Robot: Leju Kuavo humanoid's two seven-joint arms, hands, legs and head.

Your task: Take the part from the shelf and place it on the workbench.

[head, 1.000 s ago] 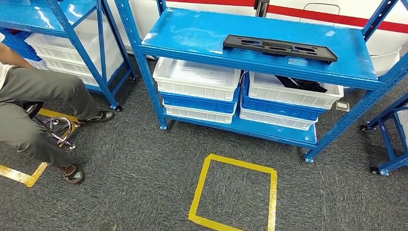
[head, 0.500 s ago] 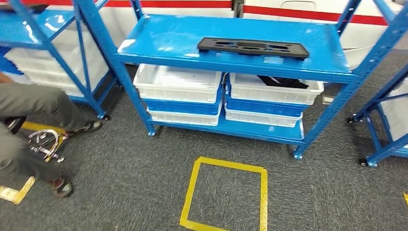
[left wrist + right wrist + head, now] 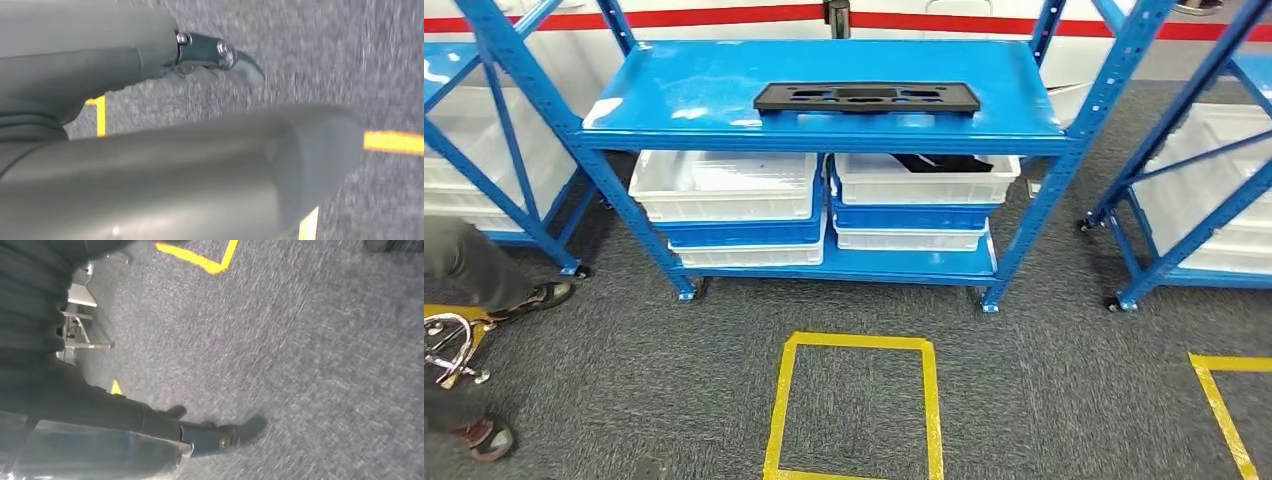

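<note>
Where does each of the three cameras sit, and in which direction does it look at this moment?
Head view: high on the robot, looking forward and down at the blue shelf with the black part on top; nothing of the robot's body is visible.
Left wrist view: behind the left hand, looking down at grey carpet.
Right wrist view: behind the right hand, looking down at the same carpet.
Both wrist views share the carpet and yellow tape.

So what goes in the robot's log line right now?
phase: approach | flat black plastic part: on blue metal shelf | left hand: empty | right hand: empty
</note>
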